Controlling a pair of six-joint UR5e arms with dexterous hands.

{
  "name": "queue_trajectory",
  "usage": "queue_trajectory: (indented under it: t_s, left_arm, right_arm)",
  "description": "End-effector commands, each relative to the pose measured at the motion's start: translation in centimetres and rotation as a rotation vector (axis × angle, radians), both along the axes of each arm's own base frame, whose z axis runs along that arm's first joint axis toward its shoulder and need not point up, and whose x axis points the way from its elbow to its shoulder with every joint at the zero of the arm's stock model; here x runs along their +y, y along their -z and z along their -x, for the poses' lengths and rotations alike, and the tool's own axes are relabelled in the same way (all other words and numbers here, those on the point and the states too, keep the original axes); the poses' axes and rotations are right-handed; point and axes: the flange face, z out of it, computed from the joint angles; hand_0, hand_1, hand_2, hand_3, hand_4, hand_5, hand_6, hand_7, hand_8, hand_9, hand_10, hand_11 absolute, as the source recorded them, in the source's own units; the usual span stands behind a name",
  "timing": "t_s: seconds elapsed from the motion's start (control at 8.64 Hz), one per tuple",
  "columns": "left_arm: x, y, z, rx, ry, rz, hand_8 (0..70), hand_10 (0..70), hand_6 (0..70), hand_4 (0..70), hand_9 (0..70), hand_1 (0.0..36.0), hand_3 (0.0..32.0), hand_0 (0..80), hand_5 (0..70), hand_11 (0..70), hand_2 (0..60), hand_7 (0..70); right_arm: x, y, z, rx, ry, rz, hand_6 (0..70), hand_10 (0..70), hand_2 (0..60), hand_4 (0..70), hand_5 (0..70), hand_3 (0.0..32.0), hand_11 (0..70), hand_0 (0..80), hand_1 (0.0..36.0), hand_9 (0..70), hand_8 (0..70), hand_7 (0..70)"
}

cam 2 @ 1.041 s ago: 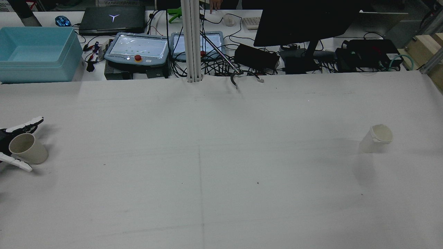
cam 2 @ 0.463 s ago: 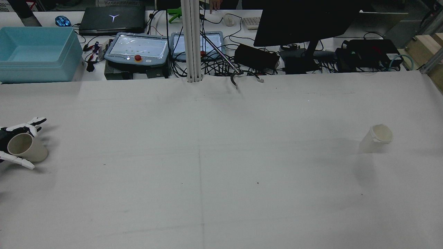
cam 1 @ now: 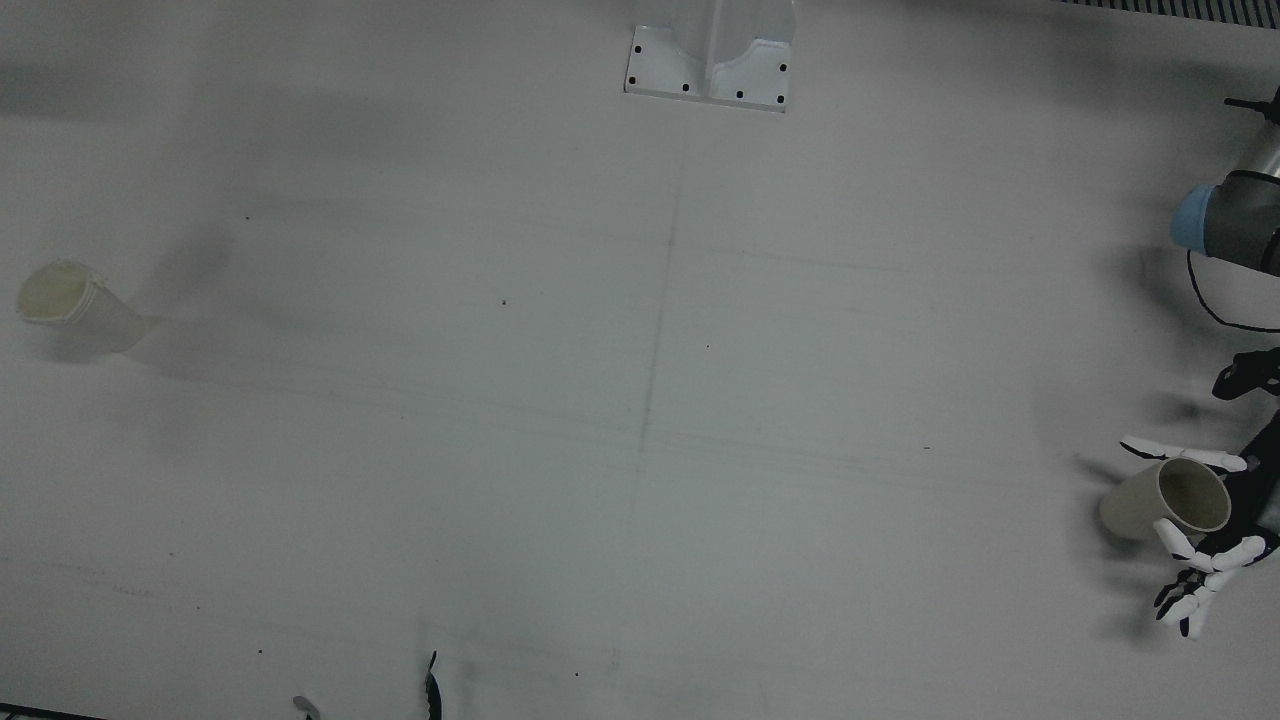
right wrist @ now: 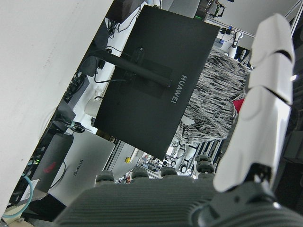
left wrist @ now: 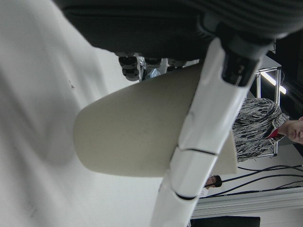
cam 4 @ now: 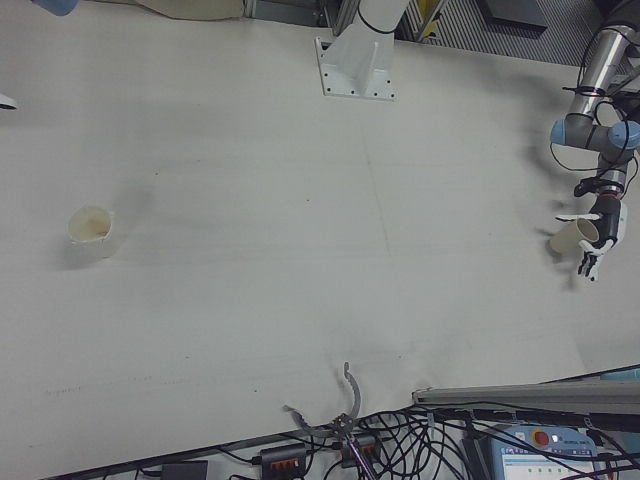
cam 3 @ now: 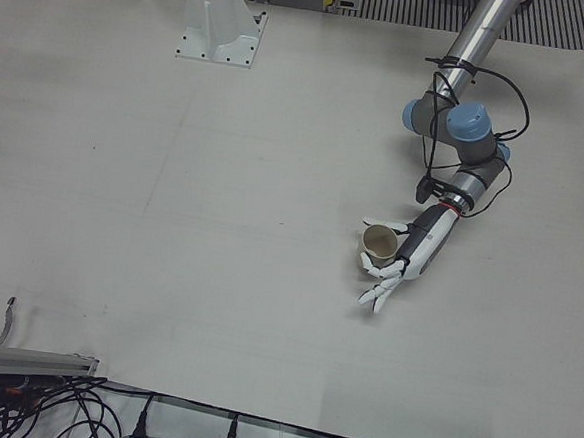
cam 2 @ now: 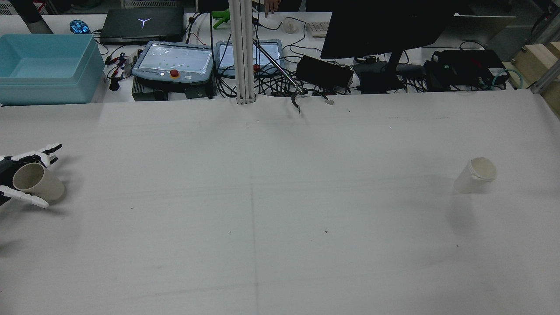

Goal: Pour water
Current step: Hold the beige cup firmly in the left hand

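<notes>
Rear view: your left hand point(cam 2: 17, 175) grasps the beige cup point(cam 2: 37, 183) at the table's point(cam 2: 262, 197) left edge.
The white cup point(cam 2: 476, 174) stands far right; your right hand point(right wrist: 246, 142) holds nothing, fingers apart.

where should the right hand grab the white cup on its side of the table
Around the side wall of the white cup, below the rim, coming level from the robot's right. It stands upright and alone on the table, mouth open upward, so a top grip would probably block pouring.

left hand point(cam 2: 8, 175) cut off by rear view's left edge, contents of its beige cup point(cam 2: 37, 183) not discernible, right hand point(right wrist: 255, 118) barely seen outside its own view, grip unreadable
</notes>
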Motion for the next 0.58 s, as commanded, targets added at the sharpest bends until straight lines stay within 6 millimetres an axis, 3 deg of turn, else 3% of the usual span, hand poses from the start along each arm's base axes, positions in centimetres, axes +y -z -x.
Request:
queue_trajectory:
  t_s: [0.0, 0.12, 0.23, 0.35, 0.46]
  left_arm:
    - [-0.3, 3.4, -0.6, 0.050, -0.002, 0.011, 1.5, 4.1, 10.7, 33.6, 0.4, 36.0, 0.0, 80.0, 70.0, 10.4, 60.0, 9.2]
    - [0.0, 3.8, -1.2, 0.077, -0.009, 0.036, 1.5, 4.1, 10.8, 33.8, 0.5, 36.0, 0.0, 80.0, 70.0, 10.4, 60.0, 9.7]
    - [0.1, 4.0, -1.4, 0.094, 0.007, 0.054, 1.8, 4.3, 11.3, 34.7, 0.6, 36.0, 0.0, 80.0, 70.0, 10.7, 60.0, 10.0]
    - [0.3, 4.2, -1.7, 0.102, 0.005, 0.063, 1.8, 4.4, 11.2, 34.4, 0.6, 36.0, 0.0, 80.0, 70.0, 10.8, 60.0, 10.0]
    - [0.3, 4.5, -1.8, 0.104, 0.003, 0.059, 1.8, 4.3, 11.2, 34.6, 0.5, 36.0, 0.0, 80.0, 70.0, 10.7, 60.0, 9.9]
  right_arm:
    - [1.8, -11.2, 0.0, -0.018, 0.004, -0.006, 0.5, 0.0, 12.1, 0.0, 5.1, 0.0, 0.0, 51.3, 22.4, 0.0, 0.0, 0.0]
    - [1.8, -13.7, 0.3, -0.014, 0.010, 0.001, 2.5, 0.0, 11.9, 0.0, 6.4, 0.0, 0.0, 54.8, 25.3, 0.0, 0.0, 0.0]
    - [0.2, -15.3, 1.1, -0.008, 0.028, -0.025, 4.7, 0.0, 13.6, 0.0, 6.9, 0.0, 0.0, 55.9, 26.4, 0.0, 0.0, 0.0]
    - [-1.2, -17.4, 2.7, 0.000, 0.063, -0.019, 6.0, 0.0, 14.6, 0.0, 7.1, 0.0, 0.0, 55.8, 26.3, 0.0, 0.2, 0.0]
    - [-3.6, -19.1, 6.2, 0.011, 0.134, -0.023, 6.6, 0.0, 16.6, 0.0, 7.1, 0.0, 0.0, 55.8, 26.6, 0.0, 0.3, 0.0]
